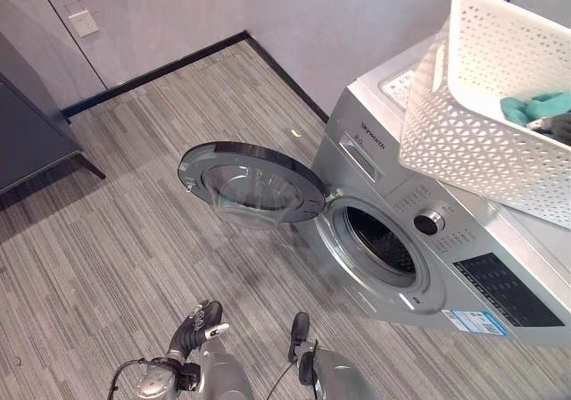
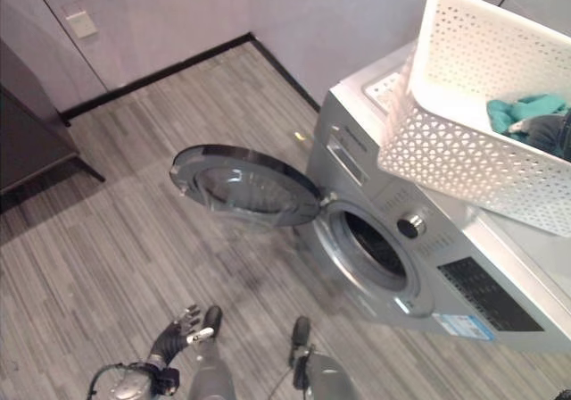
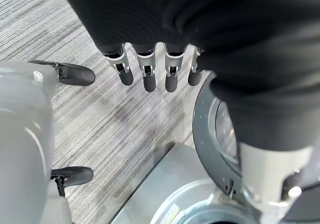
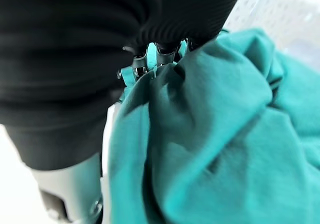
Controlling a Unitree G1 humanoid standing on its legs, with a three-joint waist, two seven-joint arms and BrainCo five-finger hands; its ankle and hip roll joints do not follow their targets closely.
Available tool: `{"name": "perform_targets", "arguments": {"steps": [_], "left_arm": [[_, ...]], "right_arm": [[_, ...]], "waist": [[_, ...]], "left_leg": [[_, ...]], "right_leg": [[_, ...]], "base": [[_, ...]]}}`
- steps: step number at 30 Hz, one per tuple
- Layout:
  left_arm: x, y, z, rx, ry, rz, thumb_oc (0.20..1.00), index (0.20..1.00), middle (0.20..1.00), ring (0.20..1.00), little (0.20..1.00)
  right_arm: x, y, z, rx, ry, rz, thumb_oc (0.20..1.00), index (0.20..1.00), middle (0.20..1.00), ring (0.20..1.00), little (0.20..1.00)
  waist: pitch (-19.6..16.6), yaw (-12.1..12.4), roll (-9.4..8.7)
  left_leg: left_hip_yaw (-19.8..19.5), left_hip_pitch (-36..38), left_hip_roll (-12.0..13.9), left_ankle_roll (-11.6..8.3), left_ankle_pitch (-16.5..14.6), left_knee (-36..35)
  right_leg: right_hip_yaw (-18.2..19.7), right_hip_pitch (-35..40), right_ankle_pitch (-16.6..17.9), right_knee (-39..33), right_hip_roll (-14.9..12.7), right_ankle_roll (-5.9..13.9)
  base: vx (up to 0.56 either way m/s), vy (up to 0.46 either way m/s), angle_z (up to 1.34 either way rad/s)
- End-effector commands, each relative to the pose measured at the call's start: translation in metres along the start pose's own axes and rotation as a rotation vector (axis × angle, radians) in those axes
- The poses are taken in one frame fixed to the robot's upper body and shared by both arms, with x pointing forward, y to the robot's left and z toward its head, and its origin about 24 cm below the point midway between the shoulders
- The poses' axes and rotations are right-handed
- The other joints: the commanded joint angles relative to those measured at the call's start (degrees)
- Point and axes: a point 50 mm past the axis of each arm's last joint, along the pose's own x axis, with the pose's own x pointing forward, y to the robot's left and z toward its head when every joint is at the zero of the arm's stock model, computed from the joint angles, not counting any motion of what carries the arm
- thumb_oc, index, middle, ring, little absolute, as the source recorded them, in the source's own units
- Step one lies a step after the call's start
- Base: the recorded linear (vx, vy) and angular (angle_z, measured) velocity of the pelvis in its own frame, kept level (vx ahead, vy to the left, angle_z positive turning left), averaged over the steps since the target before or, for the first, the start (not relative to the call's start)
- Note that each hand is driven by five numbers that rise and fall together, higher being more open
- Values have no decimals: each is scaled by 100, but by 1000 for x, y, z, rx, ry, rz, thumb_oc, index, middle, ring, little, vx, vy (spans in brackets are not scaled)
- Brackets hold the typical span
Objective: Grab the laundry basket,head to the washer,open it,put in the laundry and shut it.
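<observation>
Left eye view: the washer (image 1: pixel 428 257) stands with its door (image 1: pixel 252 184) swung wide and the drum mouth clear. The white laundry basket (image 1: pixel 486 105) sits on top of the washer, tilted, with teal laundry (image 1: pixel 533 107) inside. The left hand (image 1: pixel 198 321) hangs low, in front of the washer.

Right eye view: same layout; the basket's far end holds the laundry.

Left wrist view: the left hand's fingers (image 3: pixel 149 76) hang straight and relaxed, holding nothing, above the floor beside the washer door.

Right wrist view: the right hand (image 4: pixel 150 59) is buried in teal cloth inside the basket; whether its fingers have closed I cannot tell.

Judgement: gather a full fold before lifting, clear the basket's rim, then carry low into the drum.
</observation>
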Motion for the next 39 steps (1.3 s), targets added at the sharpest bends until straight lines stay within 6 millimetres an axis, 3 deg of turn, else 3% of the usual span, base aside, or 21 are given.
{"name": "perform_targets", "arguments": {"steps": [1,2,3,7,8,9,16,24,27,39], "left_arm": [[7,-6,33,-1,-131,-59,1000,1000,1000,1000,1000],[7,-7,33,2,-133,-62,1000,1000,1000,1000,1000],[7,-11,35,-1,-148,-77,1000,1000,1000,1000,1000],[6,-15,35,-3,-155,-87,1000,1000,1000,1000,1000],[6,-15,35,-5,-158,-84,1000,1000,1000,1000,1000],[6,-14,36,-6,-161,-79,1000,1000,1000,1000,1000],[8,-12,37,-7,-163,-57,1000,1000,1000,1000,1000],[12,-10,37,-14,-152,-32,1000,1000,1000,1000,1000],[13,-8,37,-13,-149,-17,1000,1000,1000,1000,1000],[12,5,37,10,-146,28,1000,1000,1000,1000,1000]], "right_arm": [[-17,-6,-33,32,96,-31,1000,1000,1000,1000,1000],[-15,-4,-26,34,62,-25,1000,1000,1000,1000,1000],[-6,9,0,76,-80,7,1000,1000,1000,1000,1000],[4,26,15,124,-165,38,1000,1000,1000,1000,1000],[7,27,18,136,-176,24,555,555,555,555,555],[9,27,21,152,-188,5,200,200,200,200,200],[18,13,24,305,-163,-130,200,200,200,200,200],[2,-25,31,432,-243,-310,200,200,200,200,200],[-25,-61,34,530,-362,-481,200,200,200,200,200],[-99,-127,-15,776,-417,-888,200,200,200,200,200]], "waist": [[267,-2,-124],[283,-4,-109],[345,-9,-45],[402,-3,-4],[425,8,17],[455,18,43],[490,60,163],[440,-57,184],[319,-213,116],[4,-435,-58]], "left_leg": [[-415,1142,46,145,2061,38],[-409,1127,39,144,2060,36],[-375,1086,26,145,2060,26],[-362,1033,-11,153,2039,24],[-348,1024,-21,158,2022,24],[-342,1002,-33,157,2020,24],[-346,897,-99,167,1966,24],[-250,950,-78,182,1799,24],[-125,1092,-39,187,1667,24],[19,1454,32,196,1557,24]], "right_leg": [[637,151,-709,401,-236,477],[642,127,-707,403,-241,484],[676,24,-695,431,-255,494],[695,-40,-690,452,-274,498],[705,-62,-690,469,-284,496],[719,-91,-685,481,-289,497],[752,-182,-623,425,-331,524],[818,-212,-584,469,-324,555],[868,-136,-557,458,-316,592],[931,235,-562,358,-315,631]], "base": [[-32,9,-5],[-58,18,-7],[-46,17,-5],[-33,4,-1],[-20,17,-7],[-27,19,-6],[-10,10,-4],[-1,30,-4],[15,72,-6],[27,38,-3]]}}
